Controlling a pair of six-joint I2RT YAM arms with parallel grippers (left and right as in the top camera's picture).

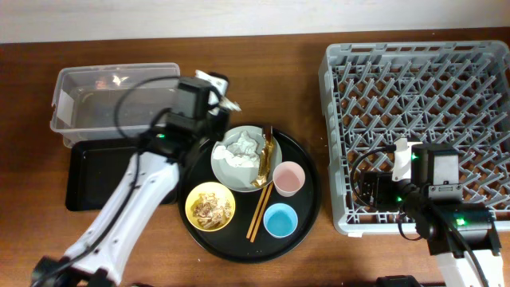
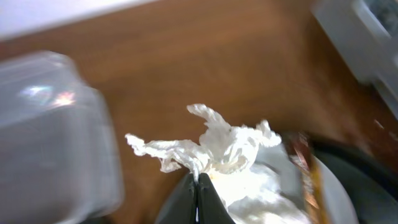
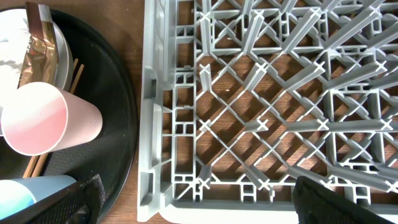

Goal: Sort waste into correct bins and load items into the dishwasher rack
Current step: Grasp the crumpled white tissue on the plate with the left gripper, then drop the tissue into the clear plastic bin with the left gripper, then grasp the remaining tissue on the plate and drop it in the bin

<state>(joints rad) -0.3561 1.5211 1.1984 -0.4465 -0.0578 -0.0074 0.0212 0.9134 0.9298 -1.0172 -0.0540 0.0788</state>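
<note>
Tissue [image 2: 224,149] pinched in my left pincer [image 2: 198,183], not yet in tub [image 1: 88,108], upper left. Right pincer [image 3: 199,199] spread. Rack [image 1: 331,159] holds nothing; scraps [image 1: 209,209], plate [image 1: 225,169], bowl [image 1: 191,209], pink cup [image 1: 288,177], blue cup [image 1: 280,220], chopsticks [image 1: 259,211] pending.

The white left arm [image 1: 131,199] with black joints comes in at the lower left of the overhead frame and slants up and to the right, its black wrist sitting upper centre-left. The left end effector [image 2: 198,190] has its two dark fingers pressed together, pinching a crumpled white tissue [image 2: 217,149]. The white right arm [image 1: 450,227] enters at the lower right. The right end effector [image 3: 199,202] has its dark fingers [image 3: 339,199] spread wide, at the bottom corners of its wrist view, gripping nothing.
</note>
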